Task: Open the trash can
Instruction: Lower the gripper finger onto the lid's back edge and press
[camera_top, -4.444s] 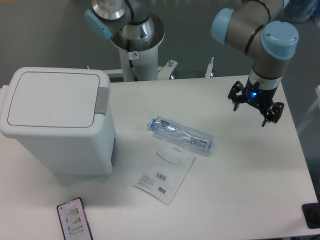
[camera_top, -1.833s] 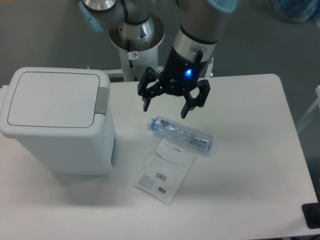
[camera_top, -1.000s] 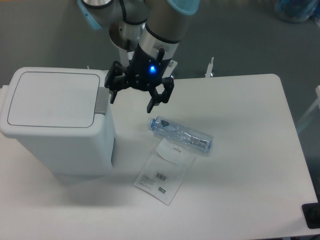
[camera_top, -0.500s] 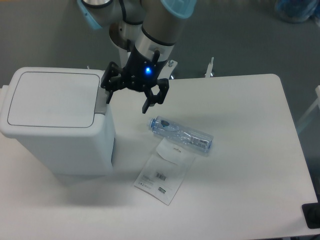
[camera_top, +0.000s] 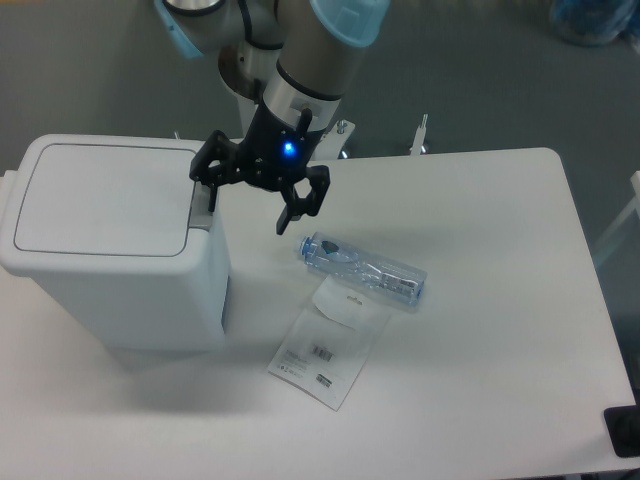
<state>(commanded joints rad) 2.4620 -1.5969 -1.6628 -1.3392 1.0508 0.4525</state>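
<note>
Camera view: one fixed look down at a white table (camera_top: 500, 330) with a smooth matte top.

Trash can (camera_top: 115, 255): a large boxy white plastic bin with rounded corners, standing at the table's left side. Its flat lid lies shut, outlined by a thin seam, and a grey tab sits at the lid's right edge.

Gripper (camera_top: 247, 208): black, two-fingered, with a blue light glowing on its body. The fingers are spread wide apart and hold nothing. One finger hangs over the grey tab at the bin's upper right corner — whether it touches cannot be told — and the other points down over bare table just right of the bin.

Arm: grey metal tube with light-blue joint caps, coming down from the top of the picture.

Bottle (camera_top: 360, 270): clear crinkled plastic, lying on its side near the table's middle, cap end toward the bin.

Packet (camera_top: 330, 345): flat, glossy, see-through — a white label with a barcode shows; its upper end is tucked beside the bottle.
</note>
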